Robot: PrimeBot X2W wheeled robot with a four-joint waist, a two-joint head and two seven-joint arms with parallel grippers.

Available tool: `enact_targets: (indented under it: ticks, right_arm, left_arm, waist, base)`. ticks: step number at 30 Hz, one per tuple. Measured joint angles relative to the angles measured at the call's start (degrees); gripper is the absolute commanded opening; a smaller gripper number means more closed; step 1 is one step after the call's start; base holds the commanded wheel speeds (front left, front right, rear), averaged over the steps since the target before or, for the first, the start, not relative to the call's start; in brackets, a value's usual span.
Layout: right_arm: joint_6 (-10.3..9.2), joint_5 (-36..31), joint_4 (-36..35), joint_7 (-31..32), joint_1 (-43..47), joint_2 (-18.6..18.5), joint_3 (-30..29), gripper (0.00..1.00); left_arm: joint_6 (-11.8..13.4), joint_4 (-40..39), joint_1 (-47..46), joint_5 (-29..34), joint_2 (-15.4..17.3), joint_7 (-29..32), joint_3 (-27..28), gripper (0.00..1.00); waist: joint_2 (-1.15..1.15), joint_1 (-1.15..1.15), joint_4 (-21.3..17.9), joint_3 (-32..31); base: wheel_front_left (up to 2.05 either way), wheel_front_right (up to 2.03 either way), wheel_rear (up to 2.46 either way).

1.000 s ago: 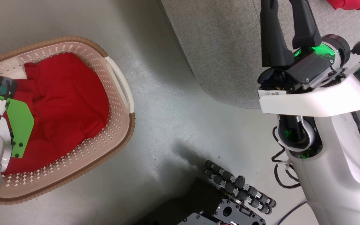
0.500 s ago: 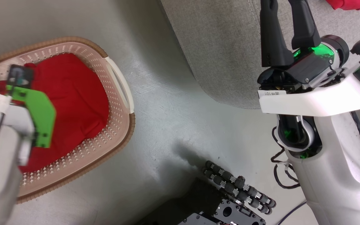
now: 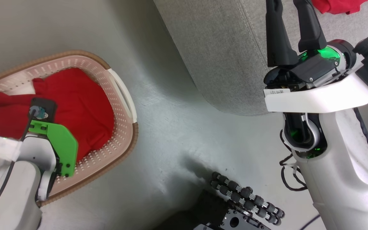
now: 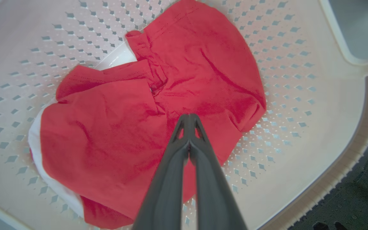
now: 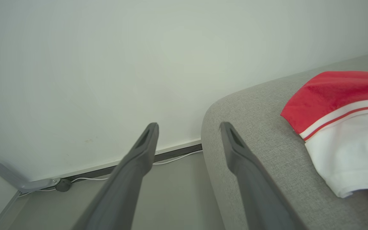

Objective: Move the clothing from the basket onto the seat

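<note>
Holds left gripper (image 4: 188, 118) pressed together over clothing (image 4: 203, 64) in basket (image 4: 299, 80), right gripper (image 5: 188, 126) spread wide by seat (image 5: 267, 143).

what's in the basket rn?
Crumpled red clothing with white edges, and the shut left gripper held above it. The perforated basket wall shows around it. The fabric covers most of the bottom, so anything beneath it cannot be seen.

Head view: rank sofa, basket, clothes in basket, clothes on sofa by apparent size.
1. The sofa and basket look alike, both cropped: unranked.
2. clothes in basket.
3. clothes on sofa, a sliver at the top edge.
</note>
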Motion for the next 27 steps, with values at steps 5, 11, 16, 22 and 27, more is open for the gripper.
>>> enact_targets:
  ticks: [5, 11, 16, 22, 27]
  right_arm:
    - [0.20, -2.6, 1.7, 0.0, 0.5, 0.0, -0.9, 1.00]
    - [0.29, -6.8, 3.5, 0.0, 2.0, 0.0, -4.1, 1.00]
    - [0.53, -10.3, 4.9, 0.0, 3.7, 0.0, -6.8, 1.00]
    - [0.79, -13.1, 7.2, 0.0, 7.9, -1.7, -10.0, 1.00]
    - [0.76, -14.4, 8.8, 0.0, 11.9, -3.2, -12.7, 1.00]
  left_arm:
    - [0.0, -3.7, 0.6, -3.2, -3.9, -6.1, 1.6, 0.00]
    - [0.0, -6.4, 0.5, -3.4, -7.2, -14.3, 2.0, 0.00]
    - [0.0, -6.9, 0.5, -3.6, -8.7, -20.2, 3.4, 0.07]
    - [0.0, -6.1, 2.2, -5.4, -10.8, -27.4, 4.4, 1.00]
    - [0.0, -4.5, 5.3, -6.4, -13.0, -34.8, 5.6, 1.00]
  waist:
    - [0.00, 0.00, 1.1, -2.3]
    - [0.00, 0.00, 3.2, -5.9]
    - [0.00, 0.00, 5.0, -8.6]
    - [0.00, 0.00, 8.3, -12.8]
    - [0.00, 0.00, 11.6, -17.3]
  base:
    - [0.00, 0.00, 0.00]
    - [0.00, 0.00, 0.00]
    - [0.00, 0.00, 0.00]
    - [0.00, 0.00, 0.00]
    - [0.00, 0.00, 0.00]
